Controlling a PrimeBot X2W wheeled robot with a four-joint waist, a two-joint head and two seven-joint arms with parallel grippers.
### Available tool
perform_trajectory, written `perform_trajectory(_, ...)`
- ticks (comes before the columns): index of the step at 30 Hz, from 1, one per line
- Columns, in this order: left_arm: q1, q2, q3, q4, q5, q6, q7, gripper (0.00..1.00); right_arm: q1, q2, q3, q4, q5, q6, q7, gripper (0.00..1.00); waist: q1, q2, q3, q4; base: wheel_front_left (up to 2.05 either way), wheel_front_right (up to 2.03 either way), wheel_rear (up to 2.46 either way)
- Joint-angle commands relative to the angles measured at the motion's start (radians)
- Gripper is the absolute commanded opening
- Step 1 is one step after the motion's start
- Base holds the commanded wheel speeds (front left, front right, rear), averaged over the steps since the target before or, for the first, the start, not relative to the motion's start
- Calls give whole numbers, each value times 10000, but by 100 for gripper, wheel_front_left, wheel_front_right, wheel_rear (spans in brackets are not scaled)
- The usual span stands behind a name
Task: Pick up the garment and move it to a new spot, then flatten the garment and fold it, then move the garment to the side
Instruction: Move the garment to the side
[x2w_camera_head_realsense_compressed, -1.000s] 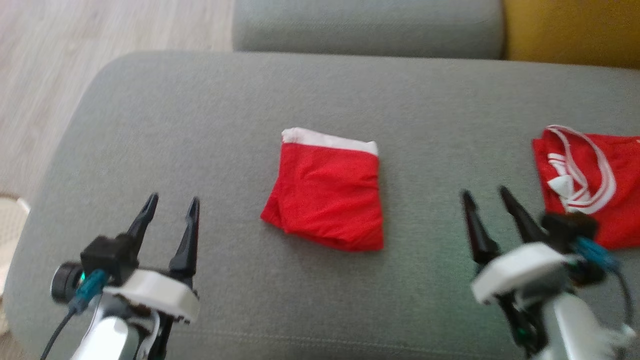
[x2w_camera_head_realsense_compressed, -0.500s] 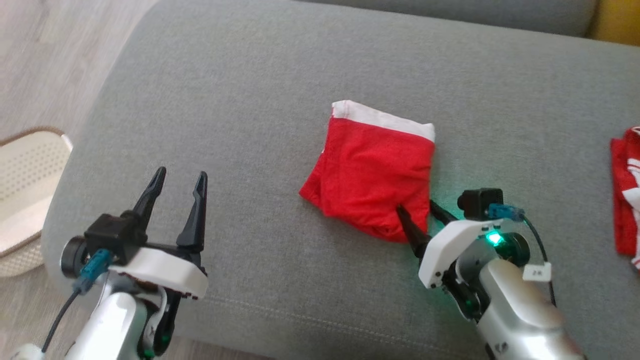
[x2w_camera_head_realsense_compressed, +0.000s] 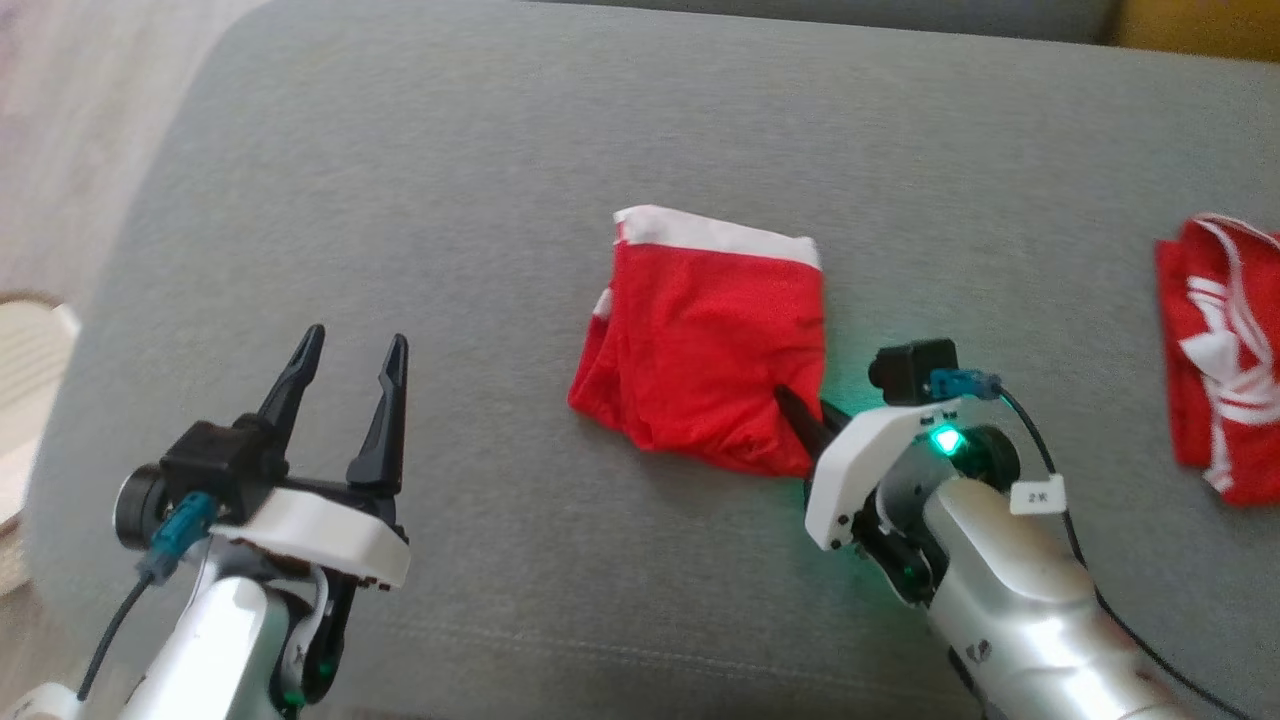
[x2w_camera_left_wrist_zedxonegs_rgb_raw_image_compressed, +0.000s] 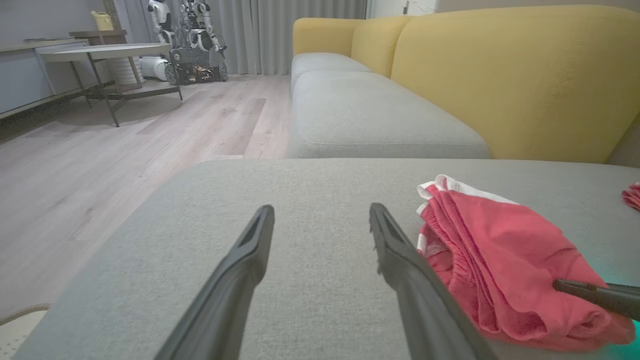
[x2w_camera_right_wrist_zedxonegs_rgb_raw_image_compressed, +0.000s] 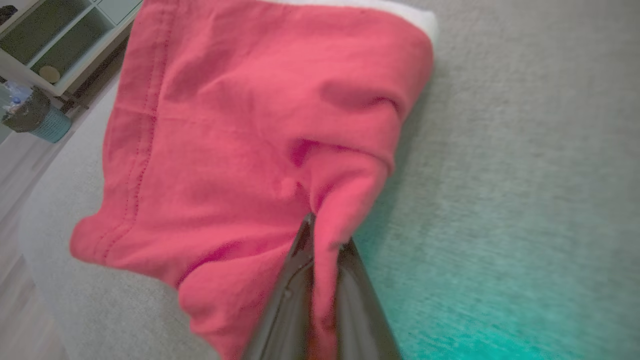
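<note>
Our right gripper (x2w_camera_head_realsense_compressed: 808, 418) is clamped on the near right corner of the garment (x2w_camera_head_realsense_compressed: 705, 340), a folded red piece lying in the middle of the grey cushion (x2w_camera_head_realsense_compressed: 450, 150). In our right wrist view its two dark fingers (x2w_camera_right_wrist_zedxonegs_rgb_raw_image_compressed: 295, 285) stand almost together, with a ridge of red cloth pinched up between them. The rest of the garment rests on the cushion, and its white waistband (x2w_camera_head_realsense_compressed: 715, 232) runs along the far edge. A green light (x2w_camera_head_realsense_compressed: 944, 438) glows on our right wrist and tints the cushion beside it. Our left gripper (x2w_camera_head_realsense_compressed: 347, 362) is over the cushion to the left of the garment and well apart from it; its fingers are spread wide with nothing between them. A second red garment (x2w_camera_head_realsense_compressed: 1215, 360) with white stripes lies near the right edge of the cushion, apart from both grippers. A pale basket (x2w_camera_head_realsense_compressed: 30, 340) sits past the cushion's left end
</note>
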Motion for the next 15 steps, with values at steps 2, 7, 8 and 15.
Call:
perform_trajectory(2, -386, 294, 452, -408, -67, 84, -104, 100, -454, 60, 192, -234, -379, -9, -84, 0, 0, 0, -17, -589, 0, 0, 0)
perform_trajectory(7, -343, 360, 473, -634, -73, 150, -95, 100, -635, -505, 110, -794, -1203, -9, 122, 0, 0, 0, 107, -1455, 0, 0, 0)
perform_trajectory(8, -348, 373, 478, -679, -74, 160, -92, 100, -630, -691, 30, -975, -1328, -9, 225, 0, 0, 0, 138, -1615, 0, 0, 0)
perform_trajectory(15, -541, 464, 456, -904, -88, 122, -39, 100, -634, -2363, -788, -2574, -2169, -9, 1357, 0, 0, 0, 505, -2467, 0, 0, 0)
